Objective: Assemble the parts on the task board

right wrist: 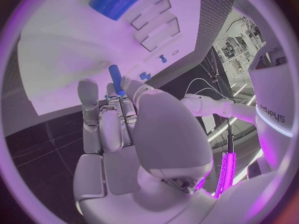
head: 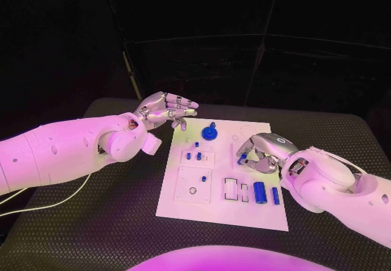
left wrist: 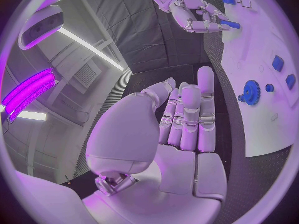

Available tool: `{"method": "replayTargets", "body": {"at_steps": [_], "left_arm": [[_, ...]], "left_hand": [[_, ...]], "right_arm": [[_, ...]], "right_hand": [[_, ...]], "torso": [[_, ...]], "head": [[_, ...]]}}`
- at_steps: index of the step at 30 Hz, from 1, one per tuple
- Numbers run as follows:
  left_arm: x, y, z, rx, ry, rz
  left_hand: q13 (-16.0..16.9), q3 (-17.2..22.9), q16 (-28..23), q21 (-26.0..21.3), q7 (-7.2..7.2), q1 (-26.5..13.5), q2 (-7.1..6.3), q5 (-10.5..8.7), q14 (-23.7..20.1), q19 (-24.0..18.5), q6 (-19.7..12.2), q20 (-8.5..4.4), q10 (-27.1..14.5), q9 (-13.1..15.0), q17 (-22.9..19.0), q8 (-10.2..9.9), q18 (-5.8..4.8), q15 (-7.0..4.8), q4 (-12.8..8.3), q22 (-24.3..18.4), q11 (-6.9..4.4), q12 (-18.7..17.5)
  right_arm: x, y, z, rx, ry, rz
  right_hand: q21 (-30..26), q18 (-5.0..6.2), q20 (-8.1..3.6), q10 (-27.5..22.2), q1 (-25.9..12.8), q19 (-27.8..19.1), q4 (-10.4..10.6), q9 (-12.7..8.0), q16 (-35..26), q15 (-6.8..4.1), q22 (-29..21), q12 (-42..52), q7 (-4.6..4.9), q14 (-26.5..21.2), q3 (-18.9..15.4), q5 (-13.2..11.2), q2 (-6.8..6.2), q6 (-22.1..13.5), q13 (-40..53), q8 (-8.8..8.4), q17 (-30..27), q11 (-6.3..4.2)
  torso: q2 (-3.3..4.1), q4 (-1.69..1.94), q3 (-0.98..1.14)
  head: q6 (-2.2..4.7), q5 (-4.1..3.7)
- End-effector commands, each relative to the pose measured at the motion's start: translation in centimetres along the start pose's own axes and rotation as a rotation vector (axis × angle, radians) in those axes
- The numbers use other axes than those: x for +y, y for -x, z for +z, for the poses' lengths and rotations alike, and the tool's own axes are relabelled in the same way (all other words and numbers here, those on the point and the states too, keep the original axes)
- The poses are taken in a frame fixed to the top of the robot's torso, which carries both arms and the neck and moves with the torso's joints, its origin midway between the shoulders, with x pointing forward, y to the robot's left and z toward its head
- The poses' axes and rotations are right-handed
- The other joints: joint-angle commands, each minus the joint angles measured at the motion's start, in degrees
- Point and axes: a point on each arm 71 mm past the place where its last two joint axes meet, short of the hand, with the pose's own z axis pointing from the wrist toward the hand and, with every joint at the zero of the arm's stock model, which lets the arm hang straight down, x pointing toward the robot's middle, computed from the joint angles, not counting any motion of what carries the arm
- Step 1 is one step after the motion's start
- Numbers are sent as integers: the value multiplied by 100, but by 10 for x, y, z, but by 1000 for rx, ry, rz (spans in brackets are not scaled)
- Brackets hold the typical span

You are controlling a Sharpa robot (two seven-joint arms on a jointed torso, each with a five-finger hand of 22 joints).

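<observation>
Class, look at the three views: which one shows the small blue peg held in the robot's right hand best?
The right wrist view: the blue peg stands out against the white task board, pinched by the right hand. The head view shows just a blue sliver among its fingers; the left wrist view shows it small, far off.

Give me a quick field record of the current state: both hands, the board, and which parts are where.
left hand: empty, raised off the board's far left corner
right hand: over the board's right side, pinching a small blue peg
task board: white plate, flat on the black table
blue gear: on the board near its far edge
large blue cylinder: lying near the right edge, a thinner blue pin beside it
</observation>
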Motion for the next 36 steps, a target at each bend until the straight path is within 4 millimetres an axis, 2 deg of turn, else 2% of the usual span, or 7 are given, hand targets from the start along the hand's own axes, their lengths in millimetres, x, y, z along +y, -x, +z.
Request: {"method": "replayTargets", "body": {"at_steps": [1,8,17,21,25,32,36], "left_arm": [[-1,0,0,7,-5,-9],[-1,-1,0,7,-5,-9],[-1,-3,2,12,-6,-10],[-1,-2,2,10,-6,-9],[-1,-2,3,10,-7,-8],[-1,2,4,0,-8,-2],[0,3,5,-4,-9,0]], "left_hand": [[6,-34,-23,-22,15,-42,35,-11,-39,-29,-9,15,-48,-2,-14,19,85,-11,4,-12,-6,40],[6,-34,-23,-22,15,-42,35,-11,-39,-29,-9,15,-48,-2,-14,19,85,-11,4,-12,-6,40],[6,-33,-20,-25,14,-39,39,-10,-38,-29,-10,15,-50,-2,-9,19,85,-11,1,-15,-6,43],[6,-33,-19,-25,14,-39,41,-10,-37,-29,-11,15,-50,-2,-7,19,85,-11,1,-15,-6,43],[6,-33,-19,-25,14,-39,41,-10,-37,-29,-11,15,-50,-2,-7,19,85,-11,1,-15,-6,43],[6,-33,-19,-25,14,-39,41,-10,-37,-29,-11,15,-50,-2,-7,19,85,-11,1,-15,-6,43],[6,-33,-19,-25,14,-39,41,-10,-37,-29,-11,15,-50,-2,-7,19,85,-11,1,-15,-6,43]], "right_arm": [[11,12,-1,-64,47,32],[39,24,-5,-88,128,75],[75,16,8,-63,235,125],[91,3,12,-27,291,141],[99,-18,13,38,322,155],[109,-47,16,128,360,139],[109,-55,18,154,364,117]], "right_hand": [[36,-85,-3,200,26,22,-1,-6,33,-48,9,-5,1,253,36,13,-13,40,27,-19,5,-165],[71,-90,-3,216,17,27,-49,-11,46,-45,51,-25,6,256,105,48,-34,51,29,-34,25,-160],[78,-89,-2,220,10,19,-71,-13,49,-43,52,-35,10,256,135,65,-42,52,30,-43,27,-157],[75,-87,-1,220,3,10,-79,-15,45,-42,40,-40,13,254,144,71,-48,50,30,-48,20,-154],[76,-85,4,227,-51,-5,-82,-16,42,-36,31,-49,18,252,142,84,-75,55,32,-56,12,-151],[78,-85,6,228,-65,-8,-86,-17,45,-35,32,-53,18,253,141,92,-83,55,33,-60,18,-150],[78,-85,6,228,-65,-8,-86,-17,45,-35,32,-53,18,253,141,92,-83,55,33,-60,18,-150]], "torso": [[1,9,-5],[9,26,-16],[14,23,-16],[18,18,-11],[5,11,-22],[8,-10,8],[9,2,-3]], "head": [[10,-6],[-5,32],[-47,116],[-74,173],[-99,201],[-174,255],[-184,252]]}}
